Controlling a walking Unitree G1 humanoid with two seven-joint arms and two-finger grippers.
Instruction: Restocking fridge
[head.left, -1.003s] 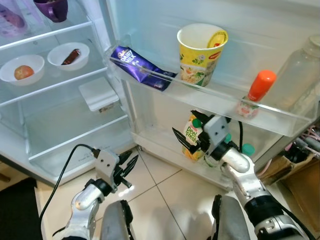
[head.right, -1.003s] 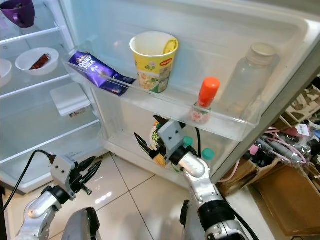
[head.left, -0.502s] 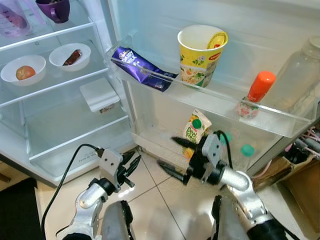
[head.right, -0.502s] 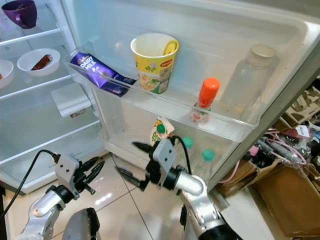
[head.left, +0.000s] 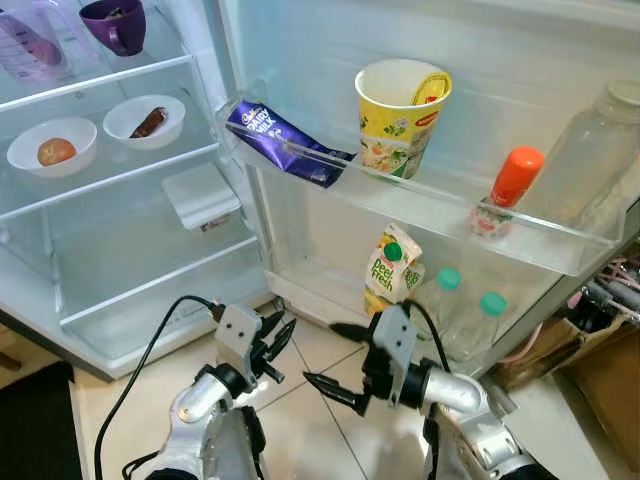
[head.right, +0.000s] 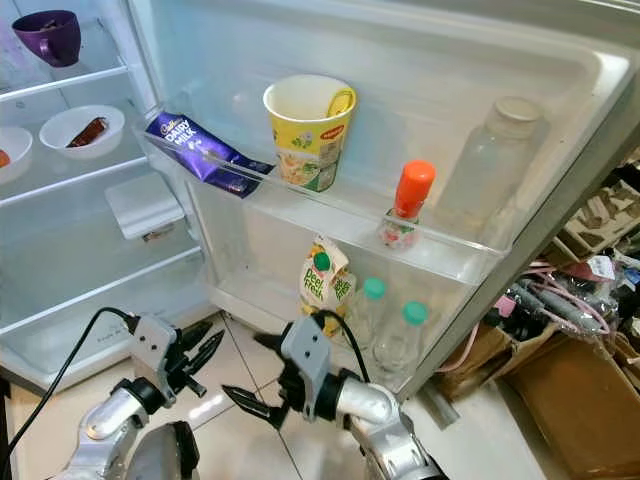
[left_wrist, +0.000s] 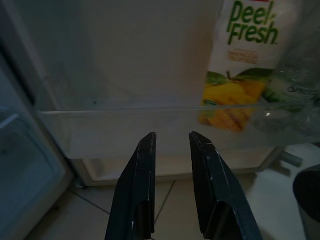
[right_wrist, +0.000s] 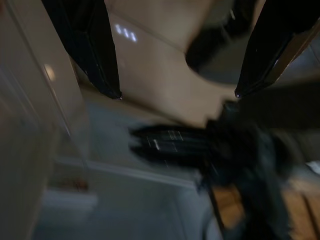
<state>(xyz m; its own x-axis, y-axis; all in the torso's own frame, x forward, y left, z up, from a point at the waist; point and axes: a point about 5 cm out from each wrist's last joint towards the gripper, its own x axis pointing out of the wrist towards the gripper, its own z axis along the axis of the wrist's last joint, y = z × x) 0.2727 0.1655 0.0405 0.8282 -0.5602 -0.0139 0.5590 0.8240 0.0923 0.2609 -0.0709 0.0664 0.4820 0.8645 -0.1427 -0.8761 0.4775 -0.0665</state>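
A Peel Fresh juice carton (head.left: 393, 272) stands upright in the lower door shelf (head.left: 320, 290) of the open fridge, beside two clear bottles with green caps (head.left: 447, 282). My right gripper (head.left: 337, 358) hangs open and empty over the tiled floor, a short way in front of the carton and apart from it. Its view is blurred, with its fingers (right_wrist: 95, 50) spread wide. My left gripper (head.left: 272, 343) is low on the left with nothing held. Its fingers (left_wrist: 137, 195) stand a narrow gap apart, pointing at the lower door shelf and the carton (left_wrist: 243, 65).
The upper door shelf holds a Dairy Milk bar (head.left: 280, 140), a yellow noodle cup (head.left: 402, 115), an orange-capped bottle (head.left: 510, 190) and a large clear bottle (head.left: 590, 150). Fridge shelves carry two white bowls (head.left: 50, 155), a purple cup (head.left: 112, 22) and a white box (head.left: 200, 195). Cardboard boxes (head.left: 600, 360) stand at right.
My right gripper let go of the juice carton and drew back and down from the lower door shelf, fingers spread. The carton stays standing in the shelf. The left arm barely moved.
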